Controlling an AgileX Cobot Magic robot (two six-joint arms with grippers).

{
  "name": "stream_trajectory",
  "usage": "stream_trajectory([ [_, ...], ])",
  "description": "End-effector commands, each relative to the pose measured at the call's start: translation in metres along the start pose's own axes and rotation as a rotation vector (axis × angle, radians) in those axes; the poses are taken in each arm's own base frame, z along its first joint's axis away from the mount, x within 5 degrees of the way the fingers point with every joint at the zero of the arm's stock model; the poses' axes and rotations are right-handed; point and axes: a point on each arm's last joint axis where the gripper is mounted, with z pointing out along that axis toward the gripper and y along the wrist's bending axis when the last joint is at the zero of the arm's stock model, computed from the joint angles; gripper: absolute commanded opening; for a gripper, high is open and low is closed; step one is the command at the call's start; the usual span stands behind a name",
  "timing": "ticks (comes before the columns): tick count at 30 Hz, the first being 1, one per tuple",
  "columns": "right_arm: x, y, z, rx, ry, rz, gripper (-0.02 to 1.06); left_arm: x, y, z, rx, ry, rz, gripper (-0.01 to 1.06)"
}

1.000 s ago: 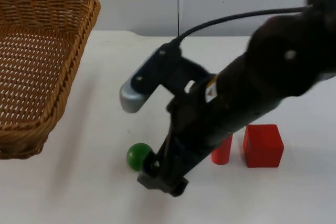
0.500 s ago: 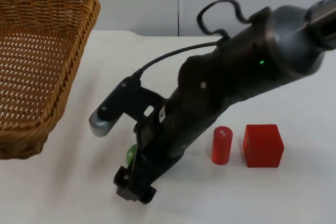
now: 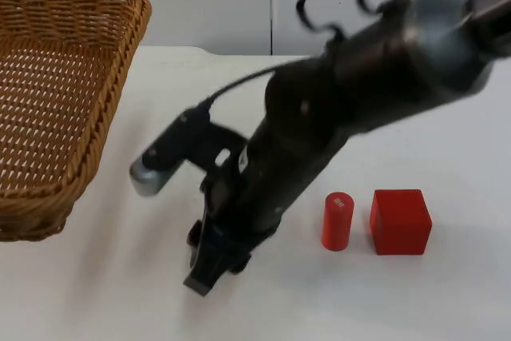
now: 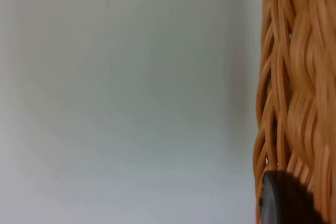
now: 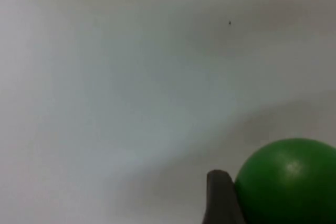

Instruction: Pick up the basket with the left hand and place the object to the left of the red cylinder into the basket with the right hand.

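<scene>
Your right arm [image 3: 335, 117] reaches diagonally across toward the surface's front edge. Its right gripper [image 3: 209, 265] sits low there, pointing down.

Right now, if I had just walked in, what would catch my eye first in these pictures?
First the right arm's end effector, reaching low over the white table left of the red cylinder and red cube. Its wrist view shows a green ball right against a black fingertip. Then the big wicker basket at the table's left, its weave beside the left end effector.
</scene>
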Motion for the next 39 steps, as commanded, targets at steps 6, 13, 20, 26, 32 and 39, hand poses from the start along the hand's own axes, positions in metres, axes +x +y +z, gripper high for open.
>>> stream_trajectory([
  [6,0.006,0.004,-0.074,0.002,-0.031,0.030,0.00,0.000,-0.003,-0.004,0.012,-0.020,-0.003,0.00],
  [13,0.015,0.008,-0.142,0.008,-0.053,0.100,0.00,0.000,-0.003,-0.004,0.013,-0.019,-0.002,0.00],
  [20,0.009,0.008,-0.157,0.019,-0.102,0.101,0.00,0.000,-0.003,-0.004,0.016,-0.015,-0.003,0.00],
  [26,-0.030,-0.002,-0.177,0.033,-0.188,0.085,0.00,0.000,-0.003,-0.004,0.016,-0.015,-0.003,0.00],
  [32,-0.088,-0.017,-0.197,0.032,-0.254,0.057,0.00,0.000,-0.003,-0.004,0.018,-0.017,-0.002,0.00],
  [39,-0.147,-0.036,-0.179,0.031,-0.322,0.037,0.00,0.000,-0.002,-0.002,0.020,-0.010,-0.005,0.00],
])
